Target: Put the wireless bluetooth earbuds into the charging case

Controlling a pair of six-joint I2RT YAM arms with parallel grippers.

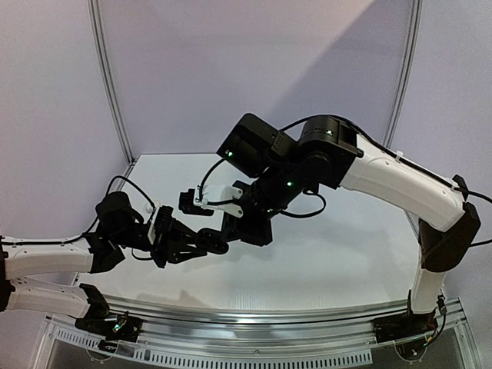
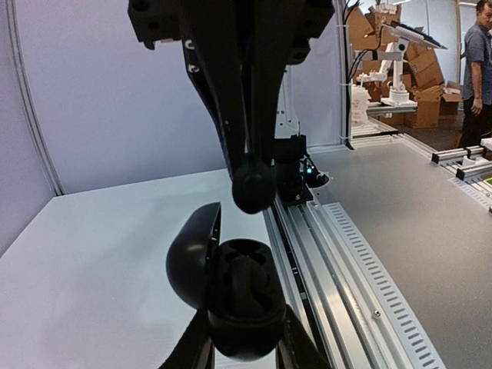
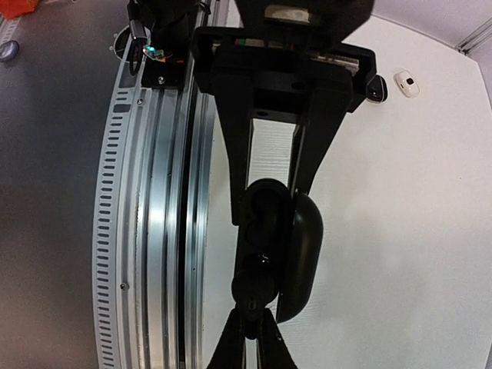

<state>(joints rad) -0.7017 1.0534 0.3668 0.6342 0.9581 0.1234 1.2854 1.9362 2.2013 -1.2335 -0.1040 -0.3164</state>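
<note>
A black charging case (image 2: 240, 304) sits between the fingers of my left gripper (image 2: 242, 342), which is shut on its sides. Its lid (image 2: 192, 254) stands open to the left. My right gripper (image 3: 252, 329) is shut on a black earbud (image 3: 252, 286). The earbud (image 2: 252, 187) hangs just above the open case, a little apart from it. In the right wrist view the earbud is at the near end of the case (image 3: 265, 219), beside the lid (image 3: 301, 254). The case's sockets are too dark to tell what is in them. Both grippers meet over the table's left middle (image 1: 211, 240).
A whitish earbud (image 3: 406, 82) and a small black piece (image 3: 375, 91) lie on the white table (image 3: 400, 231) behind the left gripper. The aluminium rail (image 3: 161, 231) at the table's near edge runs well below both grippers.
</note>
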